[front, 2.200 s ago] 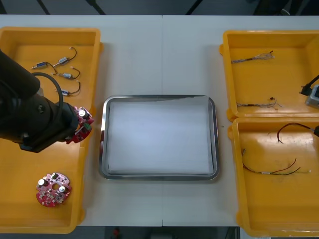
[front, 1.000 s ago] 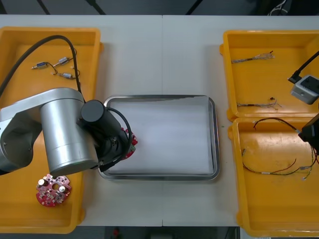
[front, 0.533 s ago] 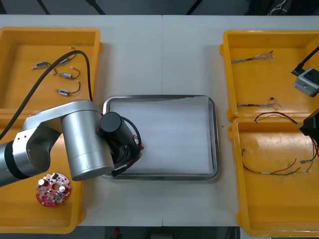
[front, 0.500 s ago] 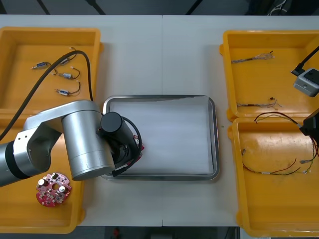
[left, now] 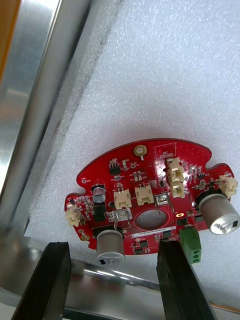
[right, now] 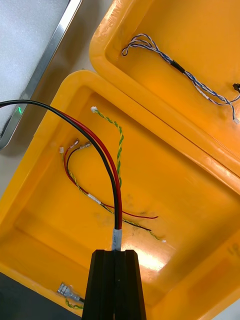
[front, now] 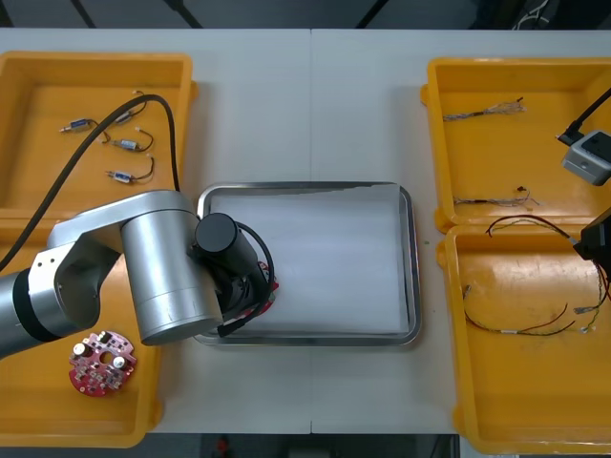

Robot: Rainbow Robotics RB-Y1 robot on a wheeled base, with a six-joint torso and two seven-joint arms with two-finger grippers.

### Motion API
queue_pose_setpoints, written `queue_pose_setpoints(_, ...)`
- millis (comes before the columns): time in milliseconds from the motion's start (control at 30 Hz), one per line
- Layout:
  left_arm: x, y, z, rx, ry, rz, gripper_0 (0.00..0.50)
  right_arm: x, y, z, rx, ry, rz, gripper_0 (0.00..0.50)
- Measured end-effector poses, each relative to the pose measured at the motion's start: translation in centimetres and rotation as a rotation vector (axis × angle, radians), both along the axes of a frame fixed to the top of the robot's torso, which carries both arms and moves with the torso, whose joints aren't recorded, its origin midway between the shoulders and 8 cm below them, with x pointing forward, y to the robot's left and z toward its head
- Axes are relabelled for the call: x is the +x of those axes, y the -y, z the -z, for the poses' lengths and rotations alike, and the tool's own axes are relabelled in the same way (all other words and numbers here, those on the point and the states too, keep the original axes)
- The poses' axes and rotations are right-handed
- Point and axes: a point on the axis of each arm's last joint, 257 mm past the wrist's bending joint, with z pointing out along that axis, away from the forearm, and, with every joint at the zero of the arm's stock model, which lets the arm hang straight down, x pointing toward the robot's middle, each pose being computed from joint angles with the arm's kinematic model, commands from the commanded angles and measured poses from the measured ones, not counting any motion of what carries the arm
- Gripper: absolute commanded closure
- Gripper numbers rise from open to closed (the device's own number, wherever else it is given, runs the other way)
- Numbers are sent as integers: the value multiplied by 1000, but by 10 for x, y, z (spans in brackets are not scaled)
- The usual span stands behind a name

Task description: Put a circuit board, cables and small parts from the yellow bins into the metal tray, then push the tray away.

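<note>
Left gripper (left: 112,250), fingers spread, with the circuit board (left: 150,210) flat in the metal tray (left: 30,100) just beyond them; right gripper (right: 114,255) pinching a cable (right: 100,150).

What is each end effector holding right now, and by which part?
Right end effector: shut on the black-and-red cable, pinched at the white sleeve partway along it. Left end effector: open, apparently holding nothing; the circuit board lies flat in the metal tray.

In the front view the left arm (front: 162,272) is covering most of the circuit board (front: 272,284). The right tool (right: 114,254) is hiding a middle part of the red and black cable (right: 117,200) between its fingers.
</note>
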Motion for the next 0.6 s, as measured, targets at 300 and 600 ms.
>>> queue_pose_setpoints(300,-12,6,-26,6,-27,57,0,0,0,0,0,0,0,500)
queue_pose_setpoints(600,-15,-19,-83,-66,-64,28,0,0,0,0,1,0,-1,500)
